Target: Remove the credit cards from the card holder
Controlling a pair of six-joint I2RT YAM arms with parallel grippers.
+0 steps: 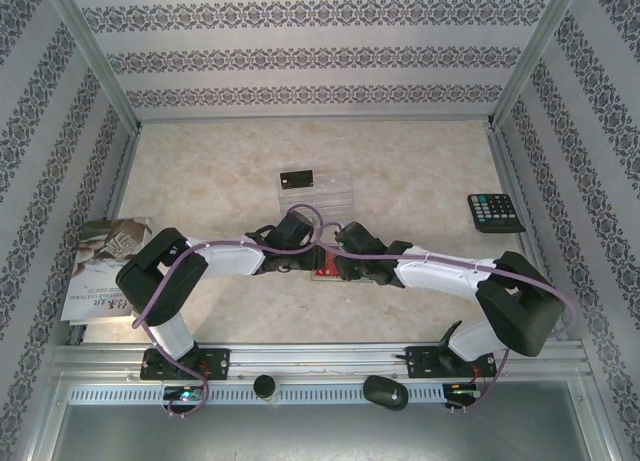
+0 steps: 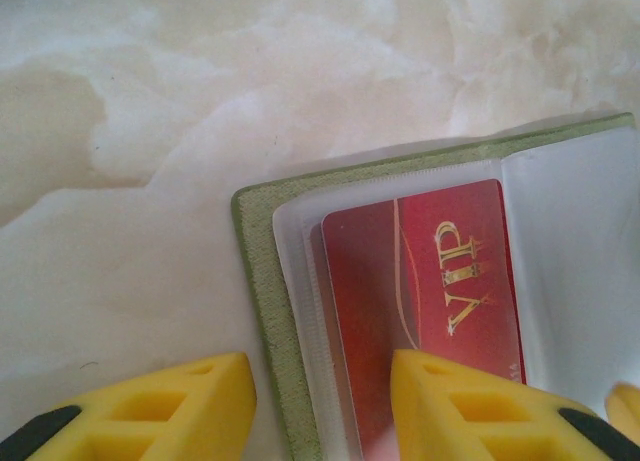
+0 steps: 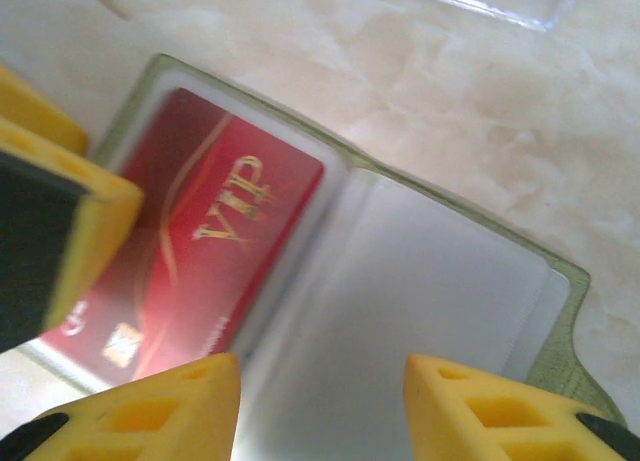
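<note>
The olive-green card holder lies open on the table, pale grey inside. A red credit card with gold "VIP" lettering sits in its clear left sleeve. My left gripper is open and straddles the holder's left edge, one finger over the table and the other over the red card. My right gripper is open above the holder's grey right half. From above, both grippers meet over the red card. A clear plastic tray with a black card in it lies on the table farther back.
A black calculator lies at the right, near the wall. A printed booklet lies at the left edge beside my left arm. Patterned walls enclose the marble-look table on three sides.
</note>
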